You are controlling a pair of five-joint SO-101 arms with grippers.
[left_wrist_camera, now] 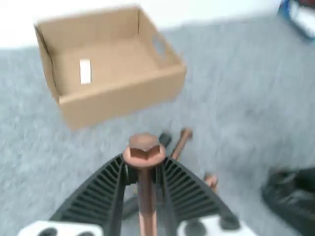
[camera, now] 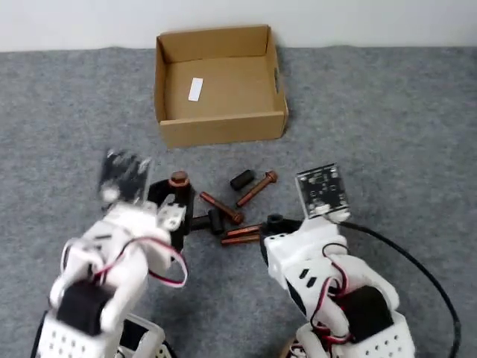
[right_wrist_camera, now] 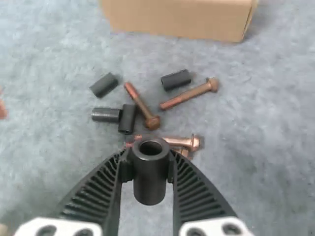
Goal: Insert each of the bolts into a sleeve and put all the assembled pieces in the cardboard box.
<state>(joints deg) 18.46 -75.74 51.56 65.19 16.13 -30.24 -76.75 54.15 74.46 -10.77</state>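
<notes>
Clamping a bolt [left_wrist_camera: 143, 153] tight in the left hand [left_wrist_camera: 142, 179], head poking out. Pinching a black sleeve [right_wrist_camera: 149, 184] in the right hand [right_wrist_camera: 148, 164]. Just ahead, loose bolts [camera: 257, 188] and loose sleeves [camera: 241, 180] scattered on the grey worktop [camera: 387, 134]. Beyond, open cardboard box [camera: 220, 128].

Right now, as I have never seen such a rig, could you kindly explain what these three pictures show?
These are two small white robot arms side by side. One picture looks down from above; the other two come from a camera on each wrist. The left gripper pinches a copper-coloured hex-head bolt; the right gripper holds a short black tubular sleeve. On the grey carpet-like surface lie more loose copper bolts and black sleeves, between the arms and an open brown cardboard box.
</notes>
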